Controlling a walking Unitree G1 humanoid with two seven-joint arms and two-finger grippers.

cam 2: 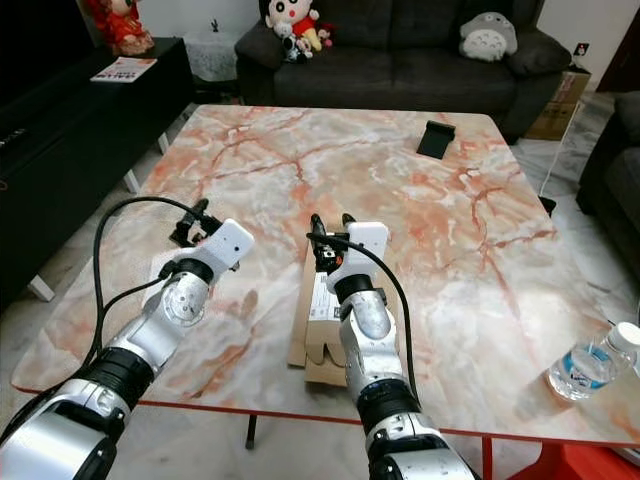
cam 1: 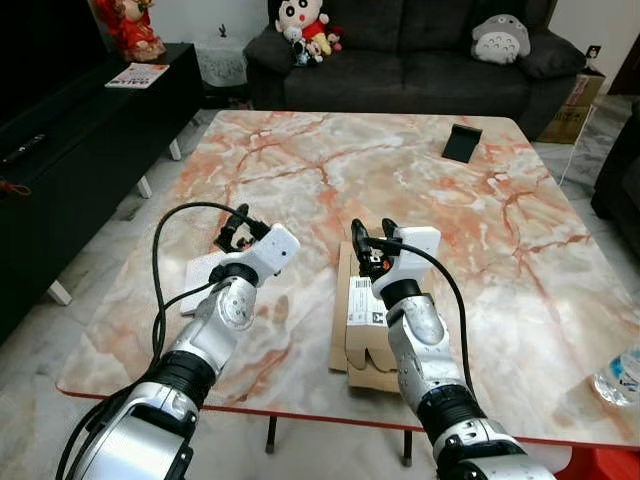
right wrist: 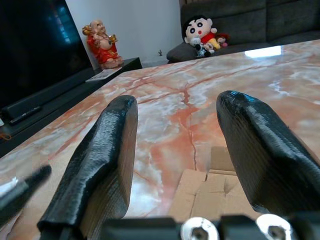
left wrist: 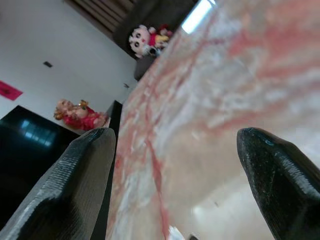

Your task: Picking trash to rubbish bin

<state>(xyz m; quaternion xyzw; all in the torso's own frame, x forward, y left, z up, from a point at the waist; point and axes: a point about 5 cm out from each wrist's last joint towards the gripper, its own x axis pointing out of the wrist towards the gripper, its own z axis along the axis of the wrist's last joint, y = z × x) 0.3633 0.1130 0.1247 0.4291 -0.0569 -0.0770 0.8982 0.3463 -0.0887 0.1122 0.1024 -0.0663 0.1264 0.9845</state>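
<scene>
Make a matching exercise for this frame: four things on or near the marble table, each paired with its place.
Things:
1. flattened cardboard box
2. black phone stand
3. water bottle
4. white paper

Places:
A. the table's right near corner
B. under the left gripper
C. under the right gripper
D. far right part of the table

Pairs: 1-C, 2-D, 3-A, 4-B

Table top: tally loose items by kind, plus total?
Flattened cardboard box: 1
White paper sheet: 1
Black phone stand: 1
Plastic water bottle: 1
Total on the marble table: 4
Left gripper and right gripper are both open, holding nothing. A plastic water bottle sits at the table's right near corner.
</scene>
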